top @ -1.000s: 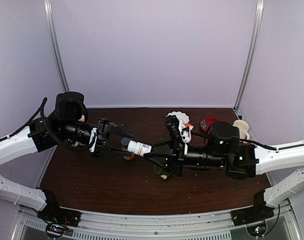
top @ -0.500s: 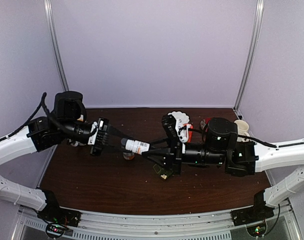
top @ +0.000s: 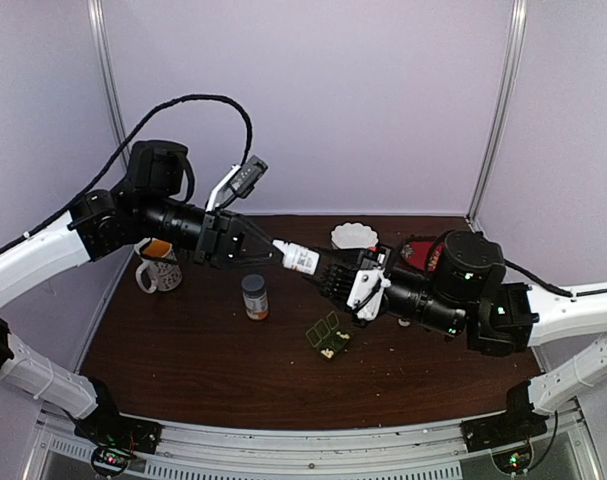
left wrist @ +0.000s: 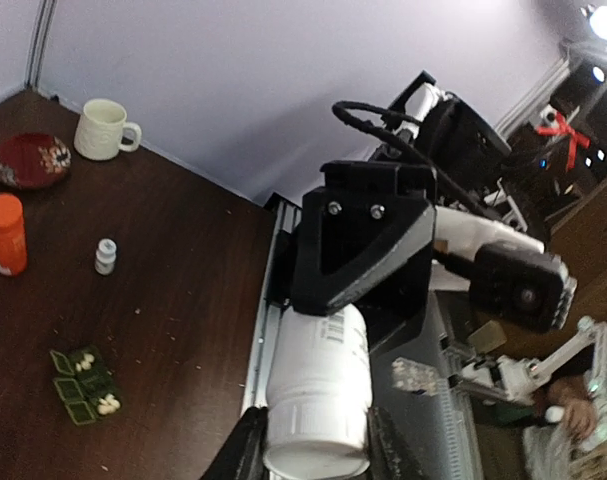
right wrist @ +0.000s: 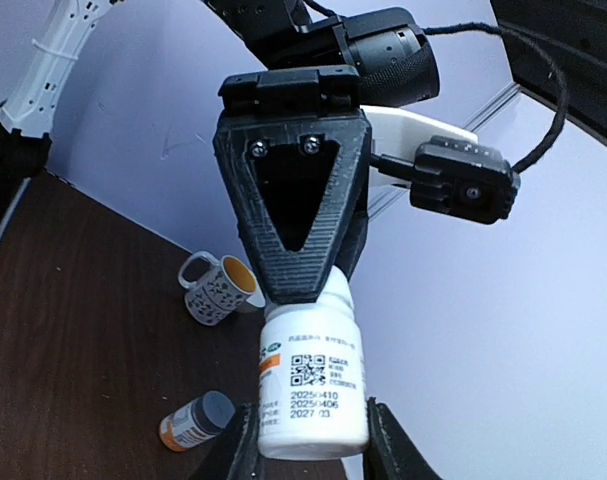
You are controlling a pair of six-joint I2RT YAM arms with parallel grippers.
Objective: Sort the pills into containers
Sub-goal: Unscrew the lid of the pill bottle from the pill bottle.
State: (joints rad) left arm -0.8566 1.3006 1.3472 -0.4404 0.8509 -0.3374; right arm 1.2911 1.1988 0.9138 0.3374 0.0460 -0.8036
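A white labelled bottle (top: 301,259) hangs in the air above the table, held from both ends. My left gripper (top: 275,251) is shut on its ribbed cap (left wrist: 316,441). My right gripper (top: 325,269) is shut on the bottle's body (right wrist: 312,388), near the base. Below them the dark-green pill box (top: 326,335) lies on the table with lids up. In the left wrist view, whitish pills (left wrist: 84,363) lie in two cells of the containers (left wrist: 82,385), and the middle cell looks bare.
A grey-capped orange-labelled bottle (top: 254,297) stands left of the pill box. A patterned mug (top: 155,270) is at the far left. A white dish (top: 354,236), a red plate (left wrist: 28,160), a cream mug (left wrist: 103,128), an orange bottle (left wrist: 5,233) and a small white bottle (left wrist: 105,256) stand toward the back and right.
Both arms have lifted and the white bottle has risen a little higher in the air. My left gripper has closed on the bottle's cap; the right kept its hold.
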